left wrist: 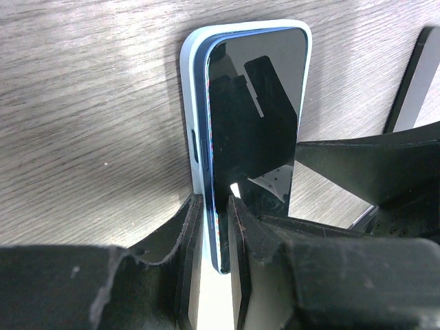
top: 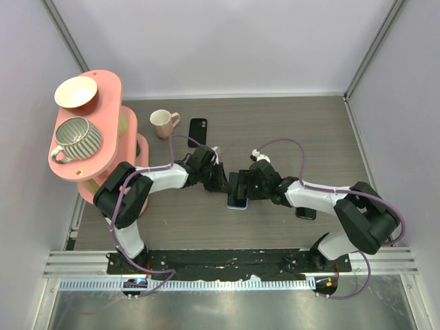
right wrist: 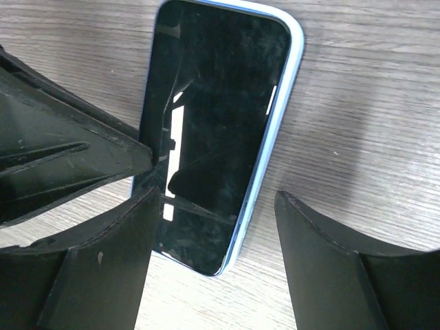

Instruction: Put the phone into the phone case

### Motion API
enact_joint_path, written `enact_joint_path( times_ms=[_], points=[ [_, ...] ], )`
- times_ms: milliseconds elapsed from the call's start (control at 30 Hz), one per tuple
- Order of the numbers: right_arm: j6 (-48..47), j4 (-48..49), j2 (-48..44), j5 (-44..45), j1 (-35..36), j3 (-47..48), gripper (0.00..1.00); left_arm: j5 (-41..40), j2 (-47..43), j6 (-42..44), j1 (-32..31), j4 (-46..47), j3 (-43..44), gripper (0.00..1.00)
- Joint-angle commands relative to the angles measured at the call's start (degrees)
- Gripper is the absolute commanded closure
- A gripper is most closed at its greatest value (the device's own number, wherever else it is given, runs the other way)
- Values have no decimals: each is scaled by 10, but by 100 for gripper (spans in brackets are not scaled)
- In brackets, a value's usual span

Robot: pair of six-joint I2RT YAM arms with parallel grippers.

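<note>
The phone (top: 237,203) is at the table's middle, between the two grippers, light-blue rim and black screen. In the left wrist view the phone (left wrist: 254,124) lies screen up. My left gripper (left wrist: 214,203) is shut on its near end, and shows at the phone's left in the top view (top: 221,182). In the right wrist view the phone (right wrist: 213,124) lies between the fingers of my right gripper (right wrist: 214,199), which is open and not touching it; the gripper also shows in the top view (top: 250,187). The black phone case (top: 198,130) lies flat farther back, apart from both grippers.
A pink two-level rack (top: 103,82) with a bowl (top: 75,91) and a striped cup (top: 77,137) stands at the left. A pink mug (top: 162,124) stands beside the case. A dark flat object (top: 306,212) lies under the right arm. Walls close in on both sides.
</note>
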Motion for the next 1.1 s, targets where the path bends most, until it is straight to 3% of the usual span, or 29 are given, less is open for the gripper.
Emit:
enact_joint_path(
  times_ms=[0,167,300,467,833,1067],
  points=[
    [0,62,12,-11,-1,-7,26,-15,23,-3,0,19,-5,78],
    [8,73,22,-11,-1,2,26,0,31,-10,0,30,-13,78],
    [29,104,-12,-89,-9,-10,25,6,28,-16,0,48,-26,78],
    [94,232,-54,-168,-27,-63,23,35,30,-43,2,80,-42,78],
    [138,326,-68,-203,-48,-112,23,71,42,-79,1,139,-63,77],
    [97,185,-96,-100,-53,-80,23,51,29,-60,1,112,-61,78]
  ],
)
